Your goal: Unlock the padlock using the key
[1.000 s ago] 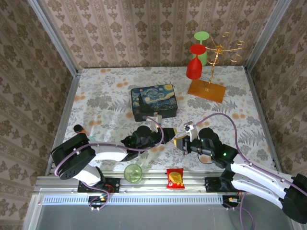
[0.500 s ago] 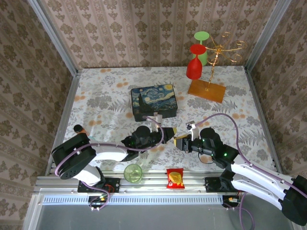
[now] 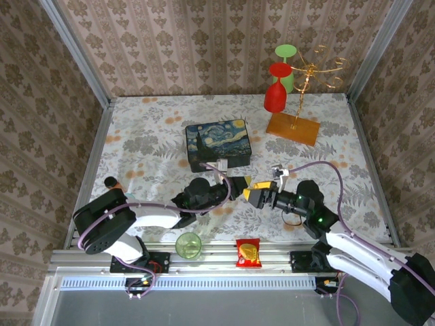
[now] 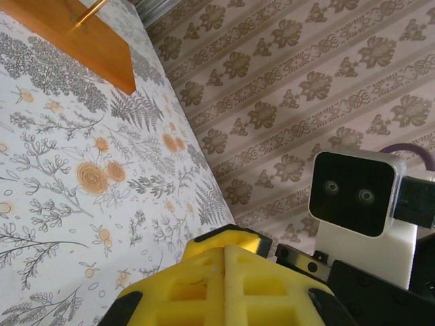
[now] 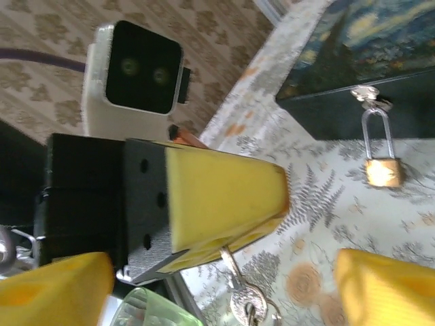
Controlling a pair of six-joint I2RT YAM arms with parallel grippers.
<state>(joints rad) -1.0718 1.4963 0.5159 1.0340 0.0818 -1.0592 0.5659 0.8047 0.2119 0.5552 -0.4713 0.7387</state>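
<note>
— Where do we find the padlock?

— We see the padlock (image 5: 383,171) hanging by its thin silvery shackle from a metal loop on the front wall of the painted box (image 3: 219,144). Its brass body sits low against the flowered tabletop (image 3: 149,129). Both legs of the shackle run down into the body.

— And the key?

— The key (image 5: 239,295) dangles with its ring under the left jaws. We see their yellow fingers (image 5: 224,197) pressed together, clamped on the key's upper end. It is near the padlock but apart from it.

— What do we make of the right jaws?

— They stand apart. From the right wrist we see one at each lower corner, with a wide gap between them and nothing gripped.

— How do the two arms meet?

— From above, we see them tip to tip just in front of the box, the left jaws pointing right and the right jaws facing them.

— Anything else on the tabletop?

— We spot a snack packet (image 3: 248,252) and a green cup (image 3: 189,244) at the near edge, and a rack (image 3: 292,128) with a red and a green glass in the far right corner.
</note>
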